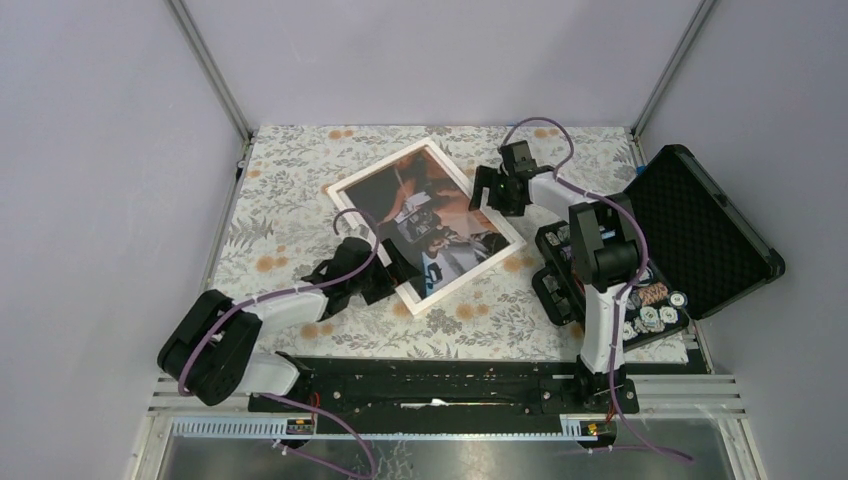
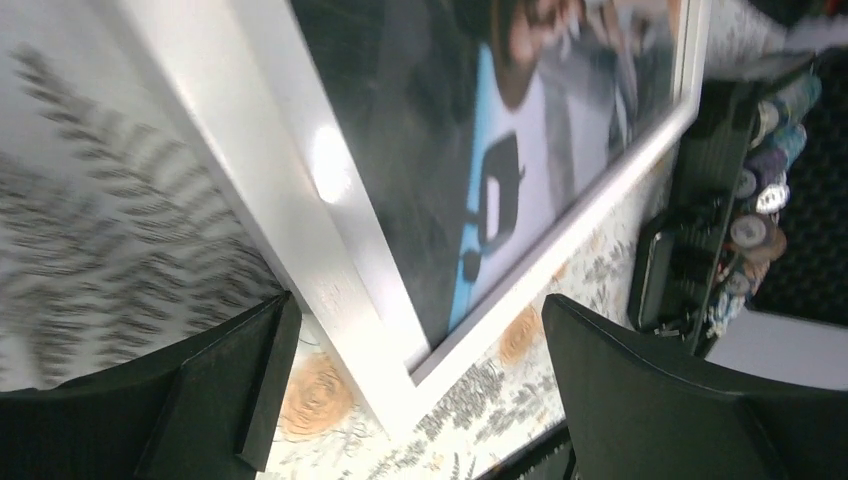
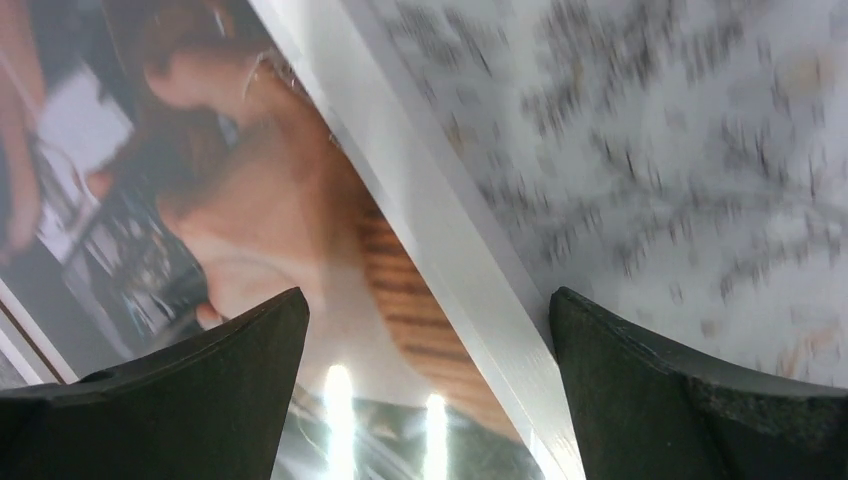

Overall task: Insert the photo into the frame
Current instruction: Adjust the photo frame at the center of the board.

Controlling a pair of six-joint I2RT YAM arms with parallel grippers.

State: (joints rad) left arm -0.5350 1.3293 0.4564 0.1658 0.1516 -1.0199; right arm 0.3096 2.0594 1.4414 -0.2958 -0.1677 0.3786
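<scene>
The photo, a dark scene with blue and white patches, lies face up inside the whitish frame, which sits turned at an angle on the floral cloth. My left gripper is open over the frame's near corner. In the left wrist view that corner of the frame and the photo lie between the spread fingers of the left gripper. My right gripper is open over the frame's far right rail. In the right wrist view the right gripper straddles the frame and the photo.
An open black foam-lined case stands at the right edge, its lower half holding small round parts, also seen as the case in the left wrist view. Grey walls enclose the floral cloth on three sides.
</scene>
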